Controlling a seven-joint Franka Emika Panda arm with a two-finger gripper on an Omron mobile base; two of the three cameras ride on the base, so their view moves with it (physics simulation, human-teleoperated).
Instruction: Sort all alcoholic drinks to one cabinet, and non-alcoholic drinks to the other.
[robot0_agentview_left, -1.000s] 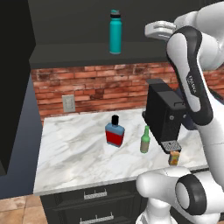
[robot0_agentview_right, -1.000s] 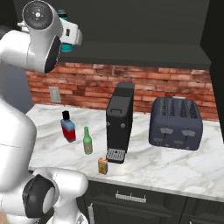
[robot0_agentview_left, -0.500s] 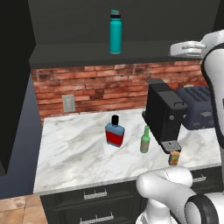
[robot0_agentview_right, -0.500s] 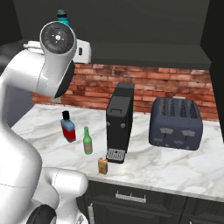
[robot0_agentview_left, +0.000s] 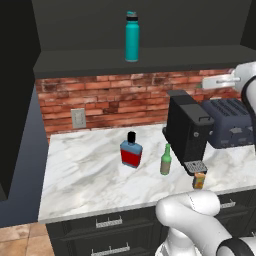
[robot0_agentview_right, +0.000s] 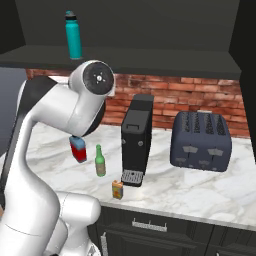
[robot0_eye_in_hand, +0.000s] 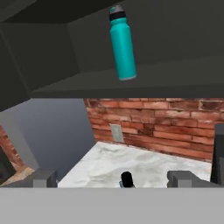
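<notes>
A tall teal bottle (robot0_agentview_left: 131, 37) (robot0_agentview_right: 74, 35) (robot0_eye_in_hand: 121, 43) stands upright on the open upper cabinet's shelf (robot0_agentview_left: 165, 59). On the marble counter (robot0_agentview_left: 85, 175) stand a blue flask with a red label (robot0_agentview_left: 131, 151) and a slim green bottle (robot0_agentview_left: 165, 161) (robot0_agentview_right: 100, 161). A small orange carton (robot0_agentview_left: 199, 181) (robot0_agentview_right: 117, 190) sits by the counter's front edge. My arm partly covers the flask (robot0_agentview_right: 78, 148) in the right base view. My gripper (robot0_agentview_left: 206, 84) (robot0_eye_in_hand: 113, 180) hangs open and empty, right of and below the teal bottle, facing it.
A black coffee machine (robot0_agentview_left: 187, 127) (robot0_agentview_right: 136, 140) stands beside the green bottle, with a dark toaster (robot0_agentview_left: 232, 122) (robot0_agentview_right: 201, 134) to its right. A brick wall with an outlet (robot0_agentview_left: 77, 118) backs the counter. Dark drawers (robot0_agentview_left: 110, 230) run below.
My arm has swung right and down, away from the teal bottle on the shelf. The gripper stays open. The bottles and carton have not moved.
</notes>
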